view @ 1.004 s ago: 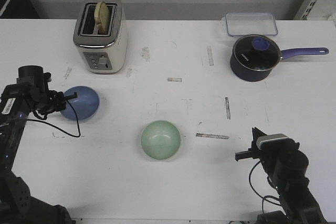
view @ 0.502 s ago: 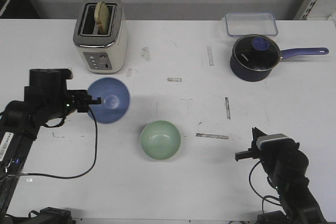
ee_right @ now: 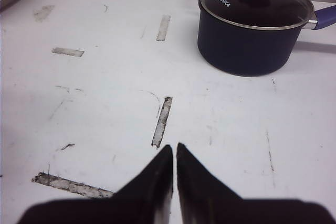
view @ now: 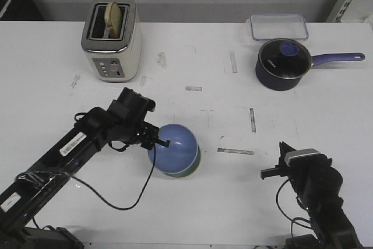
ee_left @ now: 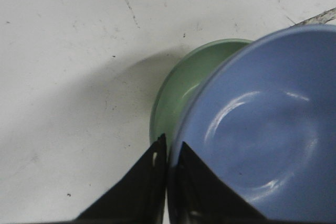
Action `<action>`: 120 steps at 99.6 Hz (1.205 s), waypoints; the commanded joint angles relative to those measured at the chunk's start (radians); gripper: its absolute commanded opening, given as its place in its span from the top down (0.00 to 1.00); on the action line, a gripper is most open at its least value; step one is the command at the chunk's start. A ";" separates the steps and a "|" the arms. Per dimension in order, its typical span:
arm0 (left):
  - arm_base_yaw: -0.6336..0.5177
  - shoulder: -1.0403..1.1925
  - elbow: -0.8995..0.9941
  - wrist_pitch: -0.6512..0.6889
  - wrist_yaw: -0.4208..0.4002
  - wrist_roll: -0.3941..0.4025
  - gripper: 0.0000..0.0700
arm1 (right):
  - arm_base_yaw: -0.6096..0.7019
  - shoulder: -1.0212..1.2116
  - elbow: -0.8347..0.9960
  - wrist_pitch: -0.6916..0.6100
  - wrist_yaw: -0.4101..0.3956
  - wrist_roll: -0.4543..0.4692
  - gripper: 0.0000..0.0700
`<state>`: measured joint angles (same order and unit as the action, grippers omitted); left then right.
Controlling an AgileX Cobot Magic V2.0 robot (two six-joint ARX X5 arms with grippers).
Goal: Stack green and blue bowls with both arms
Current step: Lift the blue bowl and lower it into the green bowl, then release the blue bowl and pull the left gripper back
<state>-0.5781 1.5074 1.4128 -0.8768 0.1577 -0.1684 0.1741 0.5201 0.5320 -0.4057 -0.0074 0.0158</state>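
My left gripper (view: 158,143) is shut on the rim of the periwinkle blue bowl (view: 175,148) and holds it right over the mint green bowl (view: 193,166), which shows only as a green edge beneath it. In the left wrist view the blue bowl (ee_left: 262,124) covers most of the green bowl (ee_left: 181,90), and the gripper (ee_left: 168,148) pinches the blue rim. I cannot tell whether the blue bowl rests in the green one. My right gripper (view: 274,172) is shut and empty at the front right; in its wrist view (ee_right: 174,149) bare table lies ahead, with the saucepan beyond.
A toaster (view: 112,39) with bread stands at the back left. A dark navy saucepan (view: 284,65) with a lid and long handle sits at the back right, with a clear lidded box (view: 278,26) behind it. Tape marks dot the white table (view: 233,109).
My left arm has carried the blue bowl from the left side rightward and toward the front, to over the green bowl. The right arm has not moved.
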 commanded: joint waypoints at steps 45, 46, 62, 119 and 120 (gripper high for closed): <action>-0.032 0.116 0.018 0.018 -0.004 0.000 0.98 | 0.001 0.004 0.003 0.009 -0.004 0.013 1.00; -0.032 0.116 0.018 0.018 -0.004 -0.001 0.96 | 0.001 0.004 0.003 0.009 -0.004 0.013 1.00; -0.032 0.116 0.018 0.018 -0.003 -0.002 0.53 | 0.001 0.004 0.003 0.009 -0.004 0.013 1.00; 0.015 0.009 0.200 0.015 -0.005 0.056 0.48 | 0.001 0.004 0.003 0.010 0.001 0.009 1.00; 0.018 0.005 0.204 0.015 -0.006 0.059 0.51 | 0.001 0.004 0.003 0.010 0.002 0.009 1.00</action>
<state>-0.5682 1.5234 1.5757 -0.8619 0.1555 -0.1497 0.1741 0.5201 0.5320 -0.4057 -0.0074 0.0158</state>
